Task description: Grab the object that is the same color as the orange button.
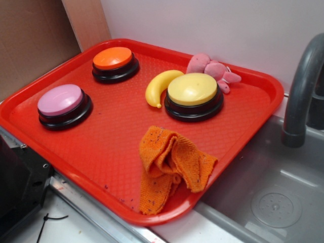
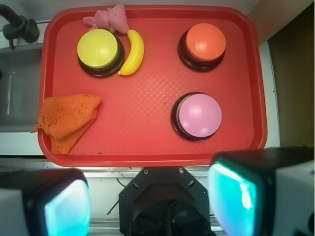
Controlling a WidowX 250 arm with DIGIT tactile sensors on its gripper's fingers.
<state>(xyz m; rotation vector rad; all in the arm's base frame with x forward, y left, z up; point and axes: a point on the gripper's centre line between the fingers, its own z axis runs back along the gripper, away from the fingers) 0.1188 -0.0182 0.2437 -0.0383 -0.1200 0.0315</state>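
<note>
End effector (image 2: 147, 206): seen only in the wrist view, at the bottom edge, with a pale finger (image 2: 44, 204) on each side. The fingers are spread wide apart and nothing is between them. It hangs high above the scene, off the near edge of the red tray (image 2: 147, 137).

Orange cloth (image 2: 66, 118): the task's thing. It lies crumpled in the near-left corner of the tray in the wrist view, touching the rim; one fold seems to lap over the edge.

Direction from end effector: ahead and well to the left; judged the relation the coming move turns on, calling for a sideways shift left, then a descent.

Cloth's long axis: roughly slanted across the corner, though the folds make it hard to tell exactly.

Pink button (image 2: 199, 116): on the tray, right of the cloth and well apart from it, nearly straight ahead of the end effector.

Yellow button (image 2: 98, 49): beyond the cloth, toward the tray's far-left side.

Banana (image 2: 133, 53): just beside the yellow button, on its right.

Pink plush toy (image 2: 108, 18): at the tray's far rim, behind the yellow button.

Orange button (image 2: 205, 42): far-right on the tray, the colour match for the cloth, well apart from it.

Risk: judged slight; the soft cloth sits by the rim, so a finger could catch the tray's edge.
</note>
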